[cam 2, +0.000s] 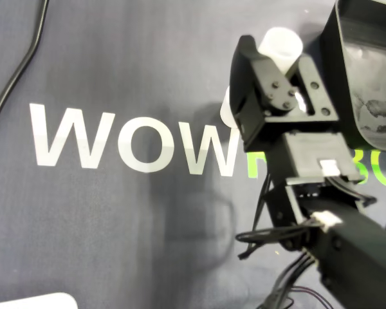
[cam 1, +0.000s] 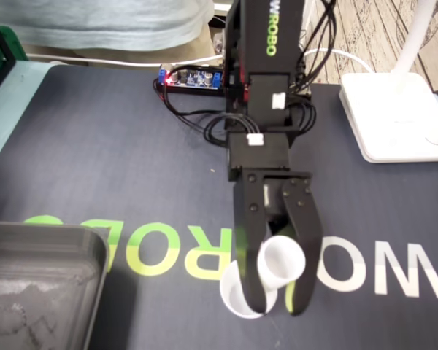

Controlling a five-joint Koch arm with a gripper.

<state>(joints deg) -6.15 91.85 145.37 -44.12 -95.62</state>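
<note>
A white paper cup [cam 1: 282, 262] lies tilted between the fingers of my black gripper [cam 1: 277, 306]. Its open end faces up and its closed end sits low by the dark mat. The jaws press on both sides of the cup, so the gripper is shut on it. In the overhead view the cup [cam 2: 280, 44] shows between the fingertips of the gripper [cam 2: 278, 56], and a sliver of a second white cup peeks out beside the left jaw. I cannot tell whether the cup touches the mat.
A grey tray [cam 1: 51, 235] sits at the front left in the fixed view and at the top right in the overhead view [cam 2: 340, 64], close to the gripper. A white lamp base [cam 1: 394, 109], a circuit board [cam 1: 193, 76] and a black cable [cam 2: 19, 71] lie around the arm.
</note>
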